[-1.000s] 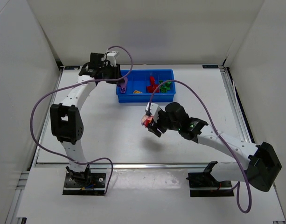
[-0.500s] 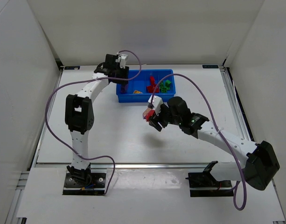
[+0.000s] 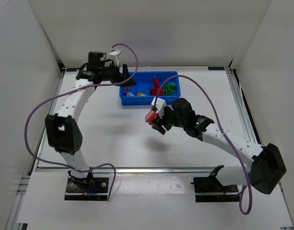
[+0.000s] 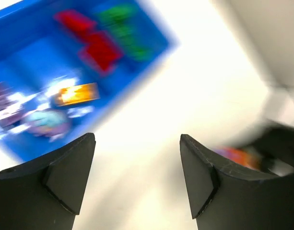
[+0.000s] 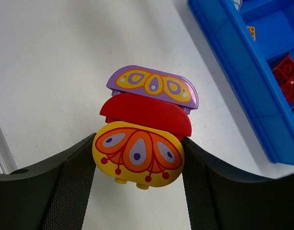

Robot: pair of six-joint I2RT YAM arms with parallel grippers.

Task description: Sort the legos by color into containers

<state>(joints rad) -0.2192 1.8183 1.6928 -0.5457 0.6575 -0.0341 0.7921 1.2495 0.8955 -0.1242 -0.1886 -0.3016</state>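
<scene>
The right jaws pinch a yellow block [image 5: 138, 154] by its rounded sides. A red block [image 5: 146, 114] is stuck to it just beyond the fingertips, and a purple block [image 5: 152, 85] is stuck on past that, so three colours hang together as one stack above the counter [image 5: 51, 72]. The blue tray [image 5: 242, 72] lies ahead and to the right of these jaws, near but not under them, with red pieces [image 5: 286, 69] already in one compartment. The left jaws are spread with nothing between them. They hover over the tray's far-left end, though that wrist view is too blurred to tell which compartment lies below. The main risk, as I judge it, is the stack going into one compartment whole, which would leave two blocks in the wrong colour. Only the yellow piece is gripped, so a jolt could also shake the outer two loose over the counter, and its curved sides may slip. With both arms close to the tray, they could also knock into each other.
</scene>
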